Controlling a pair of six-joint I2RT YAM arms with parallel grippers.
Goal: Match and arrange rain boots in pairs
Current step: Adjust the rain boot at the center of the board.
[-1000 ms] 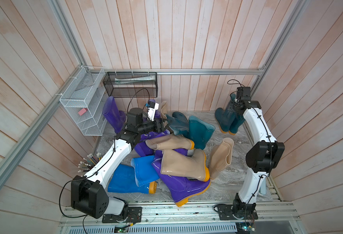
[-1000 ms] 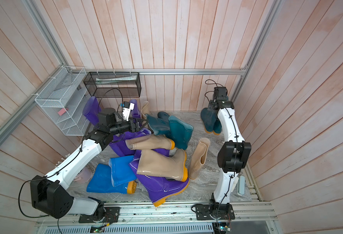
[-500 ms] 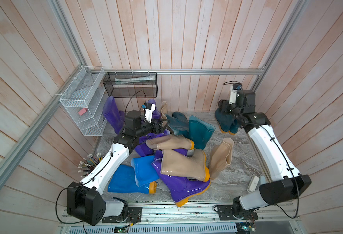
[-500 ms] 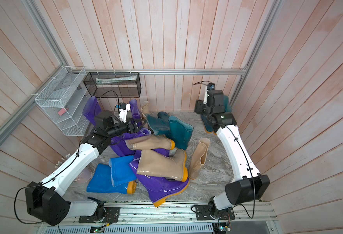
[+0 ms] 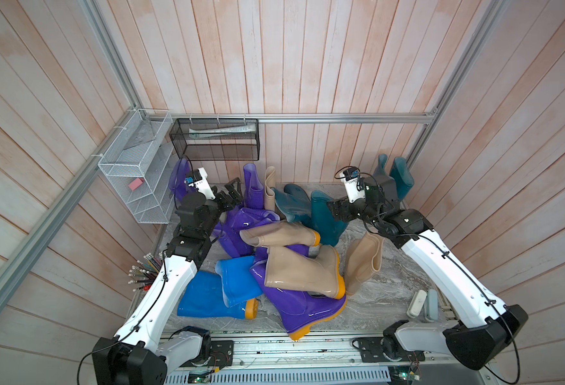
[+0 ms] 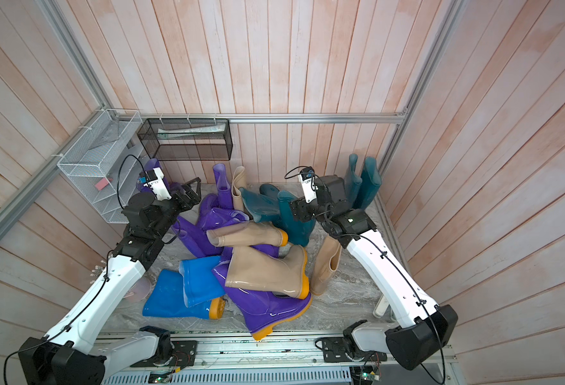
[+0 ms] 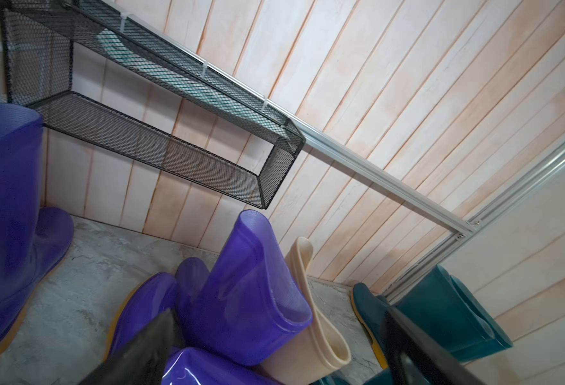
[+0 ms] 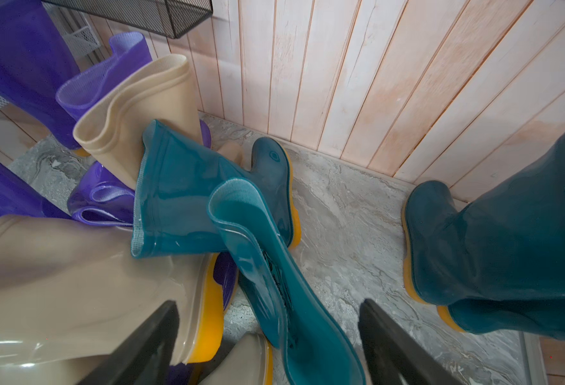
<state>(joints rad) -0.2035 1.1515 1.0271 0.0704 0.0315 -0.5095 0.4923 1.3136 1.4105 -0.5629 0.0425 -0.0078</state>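
The rain boots lie in a heap mid-floor: beige (image 5: pixel 301 270), purple (image 5: pixel 301 310) and blue (image 5: pixel 207 296) ones on their sides. A purple boot (image 5: pixel 252 183) and a beige boot (image 5: pixel 269 186) stand at the back wall. Two dark teal boots (image 5: pixel 394 176) stand upright in the far right corner. My left gripper (image 5: pixel 232 193) is open and empty, just left of the upright purple boot (image 7: pixel 241 286). My right gripper (image 5: pixel 333 211) is open and empty, above a leaning teal boot (image 8: pixel 274 273).
A white wire shelf (image 5: pixel 134 173) and a black mesh basket (image 5: pixel 214 140) hang on the walls at the far left. Pencils (image 5: pixel 144 273) stick out by the left arm. Two small pale objects (image 5: pixel 421 301) lie near the right arm's base.
Both grippers have opened wider. The right arm swung from the teal pair in the corner toward the middle teal boots. The left gripper drew back from the upright purple boot.
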